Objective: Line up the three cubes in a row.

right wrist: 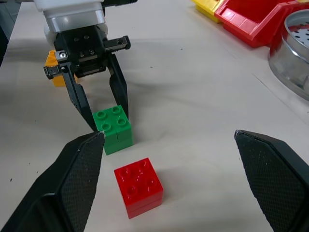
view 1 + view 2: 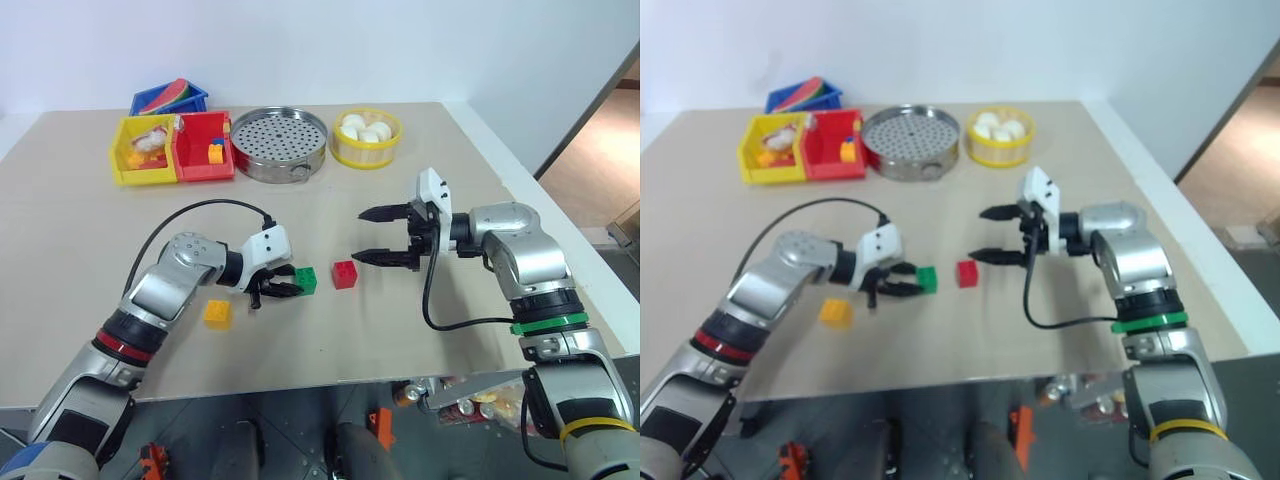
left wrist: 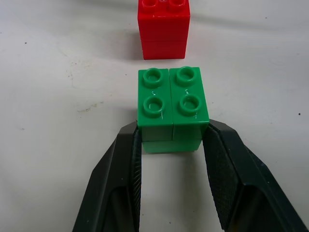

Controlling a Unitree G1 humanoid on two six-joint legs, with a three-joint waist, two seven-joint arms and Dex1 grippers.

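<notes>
Table (image 2: 80, 230): beige, toy bins far left
Left gripper (image 2: 284, 281): clamped on green cube (image 2: 305, 280)
Red cube (image 2: 344, 274): just right of green
Yellow cube (image 2: 217, 314): near left
Right gripper (image 2: 385, 235): wide open, holding nothing

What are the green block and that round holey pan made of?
The green cube looks like glossy moulded plastic: crisp round studs and a soft sheen on top. The pan looks like bare metal, probably steel: silvery, shiny rim and a perforated floor.
</notes>
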